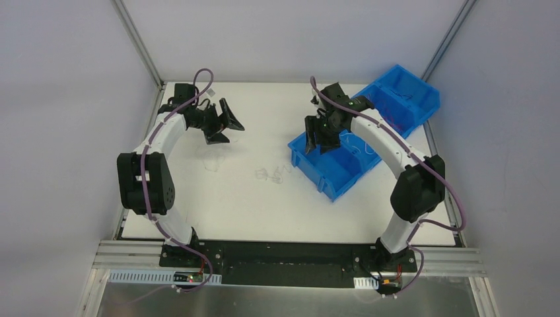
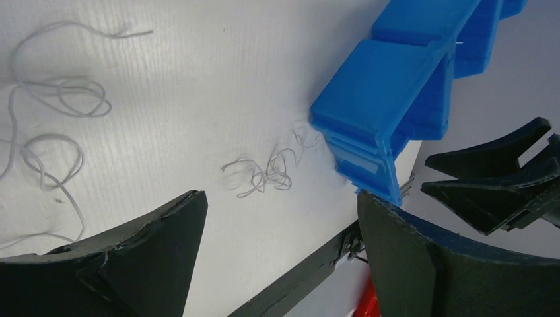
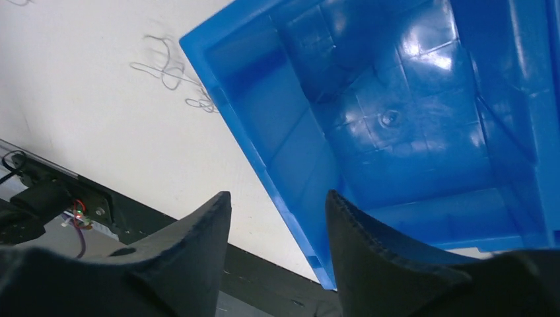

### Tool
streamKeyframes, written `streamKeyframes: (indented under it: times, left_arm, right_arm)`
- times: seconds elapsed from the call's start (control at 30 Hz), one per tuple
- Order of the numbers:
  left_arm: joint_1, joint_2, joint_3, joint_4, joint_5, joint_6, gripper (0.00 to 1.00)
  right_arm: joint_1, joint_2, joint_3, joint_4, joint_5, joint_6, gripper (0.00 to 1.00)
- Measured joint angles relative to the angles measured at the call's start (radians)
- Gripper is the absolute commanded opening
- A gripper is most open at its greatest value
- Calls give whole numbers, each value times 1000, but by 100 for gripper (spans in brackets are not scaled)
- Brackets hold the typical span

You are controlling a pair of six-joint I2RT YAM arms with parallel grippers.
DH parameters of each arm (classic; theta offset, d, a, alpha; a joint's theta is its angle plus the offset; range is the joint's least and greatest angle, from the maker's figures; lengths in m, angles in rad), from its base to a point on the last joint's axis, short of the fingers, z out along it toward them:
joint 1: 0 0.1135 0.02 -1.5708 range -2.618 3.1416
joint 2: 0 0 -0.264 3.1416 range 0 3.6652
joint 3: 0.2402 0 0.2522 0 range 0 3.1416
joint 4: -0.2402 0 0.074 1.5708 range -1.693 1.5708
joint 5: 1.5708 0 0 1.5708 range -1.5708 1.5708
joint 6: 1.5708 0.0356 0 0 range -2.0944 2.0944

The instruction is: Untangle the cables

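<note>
Tabletop (image 1: 264,211) of white, finely ribbed sheet carries everything, and aluminium rails frame it. Towards its far left corner the left gripper (image 1: 228,125) (image 2: 279,198) hangs above the surface. Its two black, wedge-shaped fingers (image 2: 152,257) are matte and slightly rough at the edges, and they are spread wide with nothing between them.

The cables are very thin, pale grey-white wires, limp and curly. They lie flat on the table in two separate lots. The larger lot (image 1: 214,162) (image 2: 53,125) lies left of the table's middle, just on the near side of the left gripper. Its long strands fall in several open loops that cross one another, and one free end trails out. Well apart from it, about the middle of the table, sits the small knot (image 1: 274,174) (image 2: 264,173) (image 3: 173,69). It is a tight scribble of short curls, close beside the left corner of the near blue bin (image 1: 317,177) (image 2: 389,86) (image 3: 277,99).

That bin is a rectangular tub of glossy moulded plastic, set askew to the table edges. Its floor is embossed with a faint grid and a round moulding mark. The right gripper (image 1: 323,135) (image 3: 277,195) hovers over the bin's open top. Its black textured fingers (image 3: 370,251) stand moderately apart and hold nothing.

A second blue bin (image 1: 422,99) of the same make lies beyond, at the far right corner. The right arm hides where the two bins meet.
</note>
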Motion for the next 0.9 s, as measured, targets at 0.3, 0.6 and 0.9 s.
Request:
streamKeyframes:
  times: [0.3,0.6,0.9]
  left_arm:
    - [-76,55,-62,-27,8,51,70]
    - [-246,174,-107,-34,0,76,65]
    - [-261,232,-166,-42,-58,107,5]
  right_arm:
    - [66,-1,54,-16,-27,8,54]
    - [284,47,41,24,-64,13,54]
    - [319,140,39,53,37,5,60]
